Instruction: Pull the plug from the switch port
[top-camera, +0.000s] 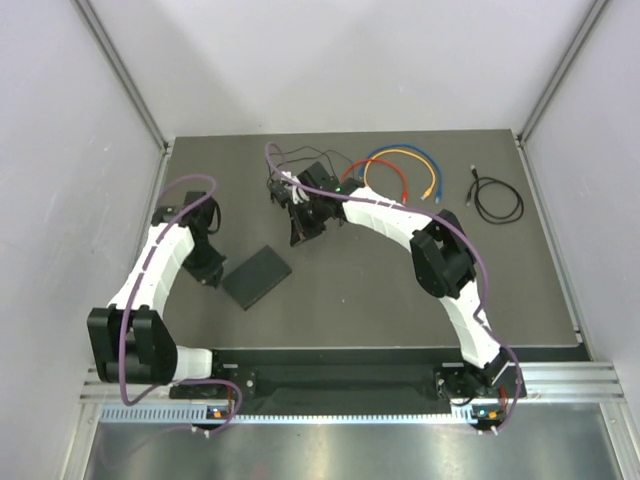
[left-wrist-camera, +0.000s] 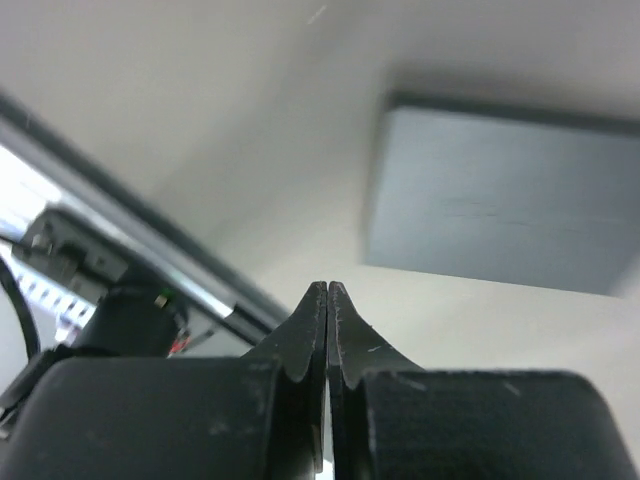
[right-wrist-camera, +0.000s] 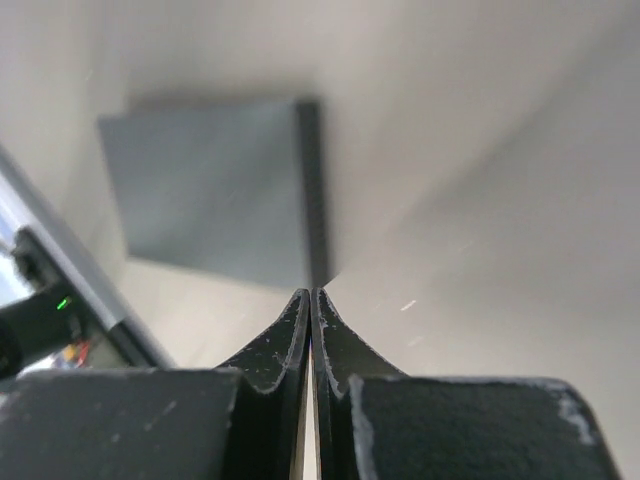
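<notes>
1. Switch (top-camera: 256, 277): thin matte-black slab, rectangular, plain flat top. Lies flat on dark grey table (top-camera: 380, 300), left of centre, turned at an angle to the table edges.
2. Left claw (left-wrist-camera: 327, 285): black tapered fingers, scuffed, pressed tip to tip w/ nothing btwn them. In top view it sits just left of the switch; touching or not, can't tell.
3. Left arm (top-camera: 160, 260): white shell, black joints. Rises from near-left base, leans toward the far side, then wrist dips down beside the slab.
4. Right claw (right-wrist-camera: 311, 292): same pointed black fingers, tips meeting, empty. In top view it's far-centre, apart from the switch.
5. Right arm (top-camera: 470, 320): from near-right base, bends at a black elbow, forearm reaches left and away.
6. Coloured cables (top-camera: 400, 152): red, blue, yellow loops just right of the right wrist. Right ends lie loose on the table; what the left ends plug into, can't tell.
7. Thin black cord (top-camera: 497, 200): coiled far right, well apart.
</notes>
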